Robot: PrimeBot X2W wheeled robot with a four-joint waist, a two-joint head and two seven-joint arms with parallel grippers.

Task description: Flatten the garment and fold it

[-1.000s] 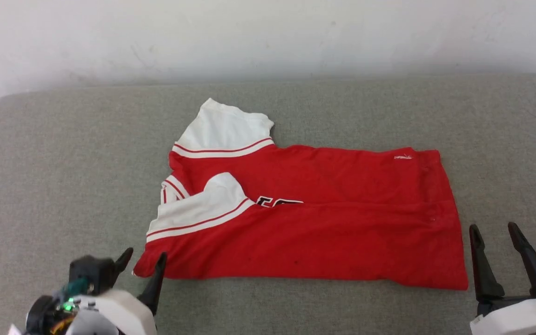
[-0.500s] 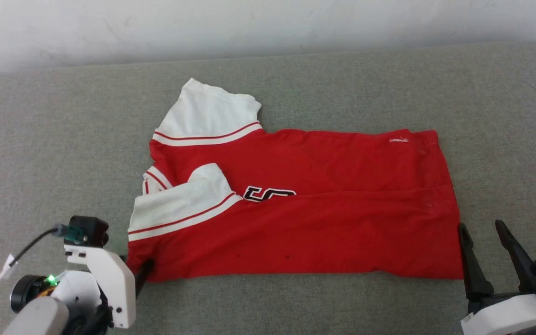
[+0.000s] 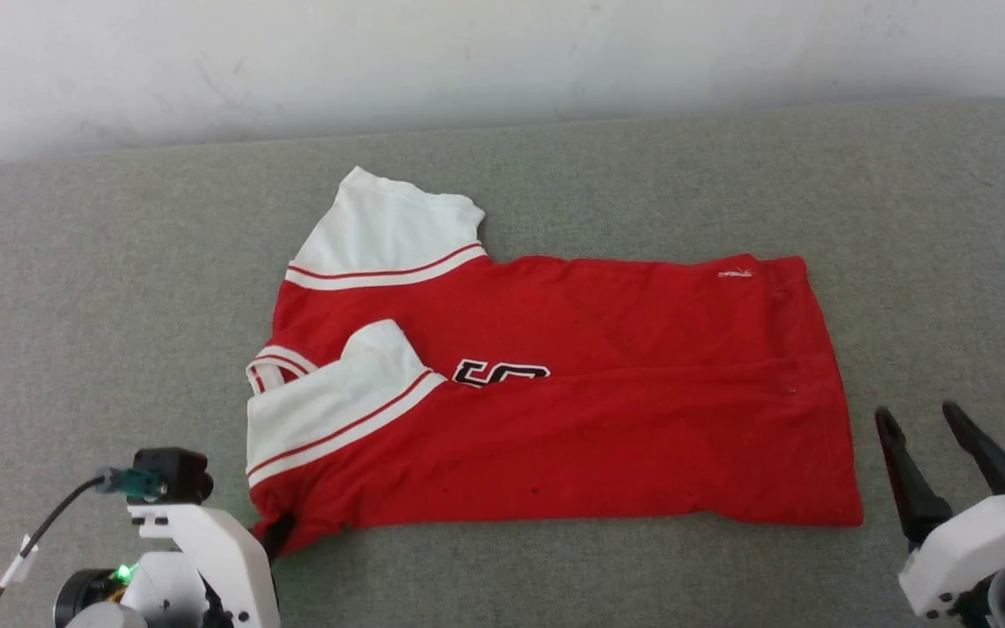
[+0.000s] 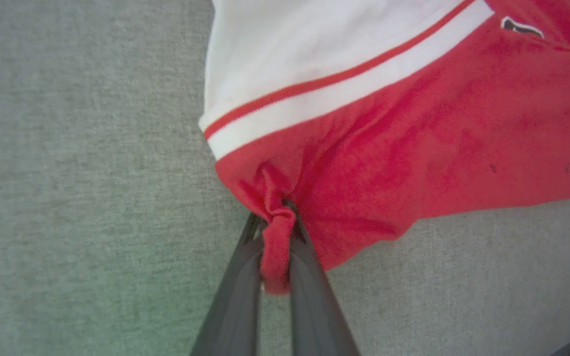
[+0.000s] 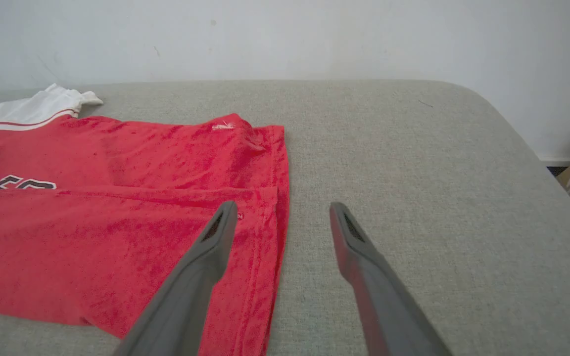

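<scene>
Since a second ago the left gripper [image 4: 277, 217] has closed on the near left corner of the shirt [image 3: 555, 419]. The head view hides that pinch behind the wrist; the left wrist view shows a red fold bunched between shut jaws. The shirt lies part-folded on the grey cushion [image 3: 75, 305]. The right gripper [image 3: 914, 417] hovers wide open and empty, seemingly just off the right hem
</scene>
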